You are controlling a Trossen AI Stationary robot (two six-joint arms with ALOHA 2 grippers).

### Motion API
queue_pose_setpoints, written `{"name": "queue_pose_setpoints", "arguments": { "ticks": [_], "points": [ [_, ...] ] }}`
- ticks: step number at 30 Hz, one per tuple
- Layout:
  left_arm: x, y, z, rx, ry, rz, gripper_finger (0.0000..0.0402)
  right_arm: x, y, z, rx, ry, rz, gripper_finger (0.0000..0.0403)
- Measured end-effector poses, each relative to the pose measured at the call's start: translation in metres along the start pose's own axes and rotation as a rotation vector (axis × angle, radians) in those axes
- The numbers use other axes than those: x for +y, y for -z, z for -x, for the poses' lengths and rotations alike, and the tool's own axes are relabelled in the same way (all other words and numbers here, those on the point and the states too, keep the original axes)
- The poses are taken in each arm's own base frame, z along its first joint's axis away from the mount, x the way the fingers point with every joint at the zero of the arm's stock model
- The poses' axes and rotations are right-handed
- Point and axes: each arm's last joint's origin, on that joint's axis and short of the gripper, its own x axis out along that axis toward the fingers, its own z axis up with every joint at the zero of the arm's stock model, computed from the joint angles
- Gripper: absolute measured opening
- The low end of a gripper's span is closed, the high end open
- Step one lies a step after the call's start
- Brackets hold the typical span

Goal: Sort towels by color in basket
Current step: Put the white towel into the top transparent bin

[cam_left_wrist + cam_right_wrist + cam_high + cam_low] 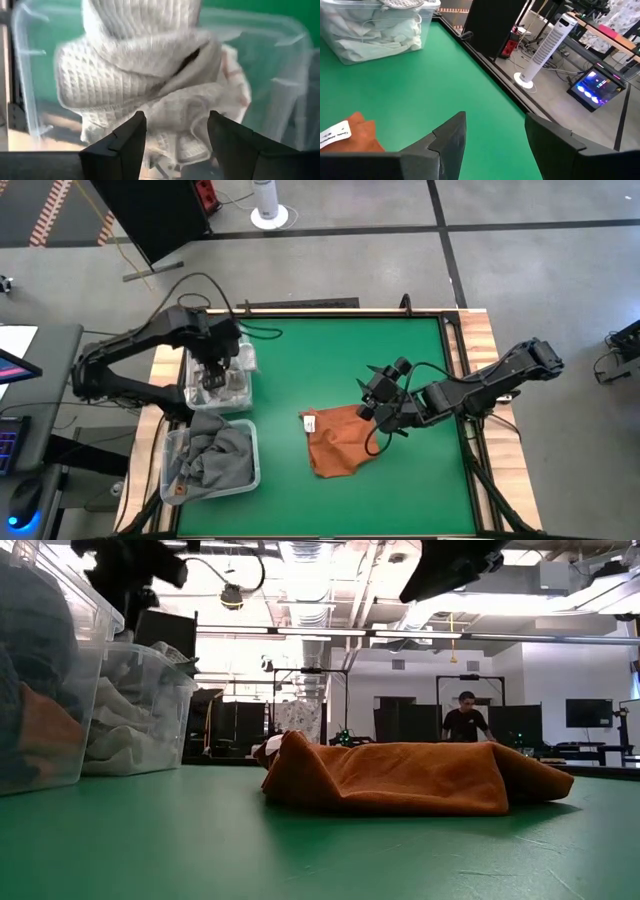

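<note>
A rust-orange towel (338,440) (400,775) lies crumpled on the green table, with a white label (335,132) at its far left corner. White towels (150,65) are heaped in the far clear bin (243,370). Dark grey towels (215,455) fill the near clear bin (252,470), with a bit of orange cloth (175,490) at its near left corner. My left gripper (175,135) hangs open above the white towels, pointing down, apart from them. My right gripper (495,135) (372,395) is open in the air over the orange towel's far right part.
The two bins stand one behind the other along the table's left edge. Bare green mat lies between the bins and the orange towel and along the near edge. A wooden rim (480,350) borders the table. A person (466,718) stands far off in the room.
</note>
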Motion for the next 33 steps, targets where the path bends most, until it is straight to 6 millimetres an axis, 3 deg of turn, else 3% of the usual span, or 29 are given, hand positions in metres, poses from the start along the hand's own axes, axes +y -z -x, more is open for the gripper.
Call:
{"name": "queue_pose_setpoints", "arguments": {
  "ticks": [6,12,17,23,29,33],
  "points": [
    [0.003,-0.012,0.015,-0.217,-0.044,-0.051,0.0202,0.0,0.0,0.0,0.001,-0.003,0.0,0.0234],
    [0.005,-0.026,0.007,-0.235,-0.074,-0.06,0.0201,0.001,0.0,0.002,-0.002,-0.01,0.002,0.0234],
    [0.003,-0.026,-0.032,-0.127,-0.07,-0.073,0.02,0.004,0.001,0.006,-0.007,-0.03,0.004,0.0234],
    [0.003,-0.008,-0.086,0.066,-0.156,-0.09,0.0188,0.007,0.001,0.011,-0.018,-0.05,0.004,0.0234],
    [0.009,0.002,-0.129,0.076,-0.178,-0.073,0.0173,0.007,-0.001,0.01,-0.029,-0.051,-0.014,0.0234],
    [0.009,0.006,-0.145,0.053,-0.156,-0.097,0.0169,0.007,-0.001,0.01,-0.028,-0.051,-0.01,0.0234]
  ]
}}
